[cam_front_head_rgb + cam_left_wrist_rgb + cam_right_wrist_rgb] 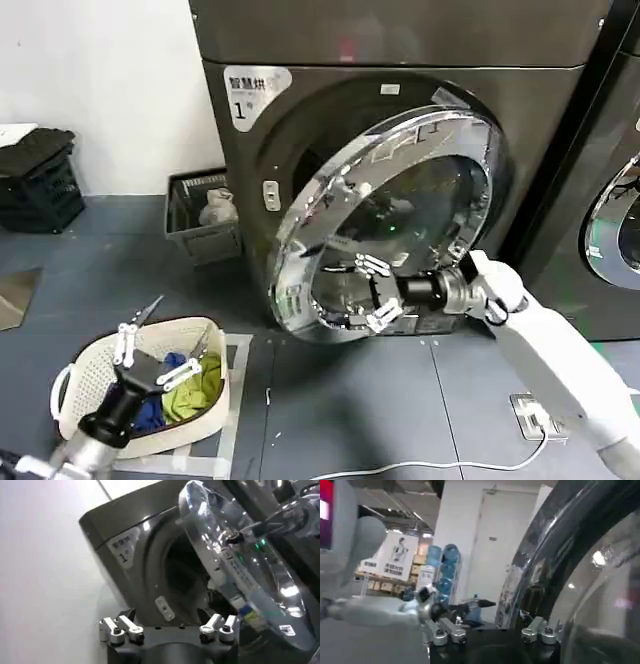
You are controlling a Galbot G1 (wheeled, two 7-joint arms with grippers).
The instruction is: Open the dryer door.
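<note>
The dryer, a dark grey-brown front-loader with a white label marked "1", stands against the white wall; its dryer door, chrome-ringed with dark tinted glass, hangs swung partly outward, so the dark drum opening shows behind its left edge; the right gripper reaches in from the right at the lower part of the glass, its fingers spread apart in front of the pane, and whether they touch it cannot be told; the white right arm crosses the floor in front of a second dark machine with its own chrome-ringed door; the left gripper hovers low on the left with fingers apart, above a white laundry basket holding green and blue clothes; a grey crate sits on the floor just beside the dryer's left side, and a black crate stands well apart by the wall; a white cable trails over the grey floor near the right arm.
</note>
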